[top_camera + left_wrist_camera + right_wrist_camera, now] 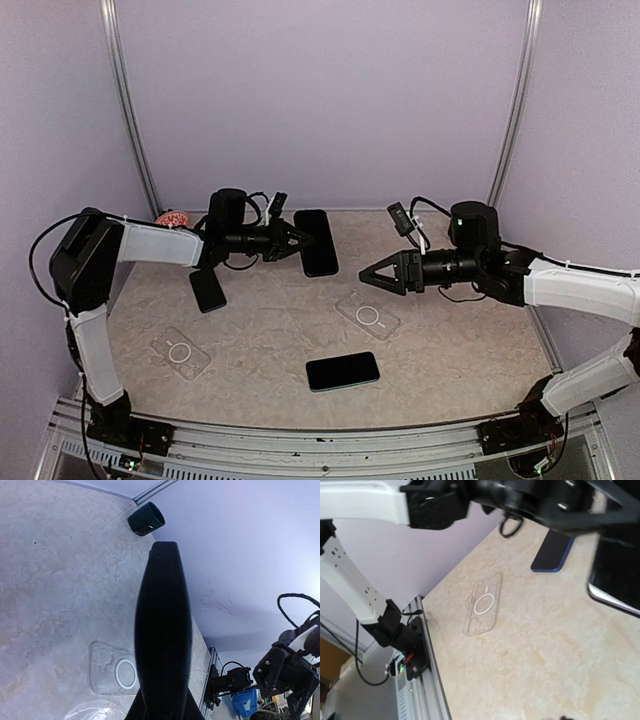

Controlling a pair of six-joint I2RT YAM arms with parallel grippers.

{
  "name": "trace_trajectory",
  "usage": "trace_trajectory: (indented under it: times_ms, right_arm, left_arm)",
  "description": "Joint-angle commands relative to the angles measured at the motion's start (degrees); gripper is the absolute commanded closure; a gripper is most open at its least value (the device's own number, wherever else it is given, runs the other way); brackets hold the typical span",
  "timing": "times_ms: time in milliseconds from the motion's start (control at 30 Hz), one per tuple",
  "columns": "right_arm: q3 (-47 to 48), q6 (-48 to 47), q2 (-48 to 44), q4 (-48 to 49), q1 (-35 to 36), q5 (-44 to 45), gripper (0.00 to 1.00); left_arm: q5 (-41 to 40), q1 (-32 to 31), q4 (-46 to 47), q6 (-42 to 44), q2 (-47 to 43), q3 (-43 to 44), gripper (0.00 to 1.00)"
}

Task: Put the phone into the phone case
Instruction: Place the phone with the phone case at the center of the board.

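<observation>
My left gripper (298, 241) is rolled on its side and shut on the near end of a black phone (318, 243), holding it flat well above the back of the table. In the left wrist view this phone (164, 630) shows edge-on and fills the middle. A clear phone case (367, 315) with a white ring lies on the table right of centre, also in the left wrist view (114, 669). My right gripper (368, 275) hovers well above and left of that case, its fingers open and empty. Its fingers are out of the right wrist view.
A second clear case (180, 352) lies at front left, also in the right wrist view (482, 605). A teal-edged phone (342, 371) lies front centre. A blue-edged phone (208, 290) lies under the left arm. A red object (172, 216) sits at back left.
</observation>
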Motion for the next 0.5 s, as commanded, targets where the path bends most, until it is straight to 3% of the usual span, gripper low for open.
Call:
trace_trajectory:
  times_ms: [0, 467]
  right_arm:
    - [-1.23, -1.78, -3.21, -2.82, -0.51, 3.36, 0.30]
    - [-4.14, -0.79, -3.26, -4.25, -0.51, 9.13, 0.21]
  left_arm:
    - [2.40, 0.89, -2.25, 1.12, 5.06, 5.80, 1.00]
    - [4.13, 0.50, 2.03, -4.70, 19.66, 17.50, 1.00]
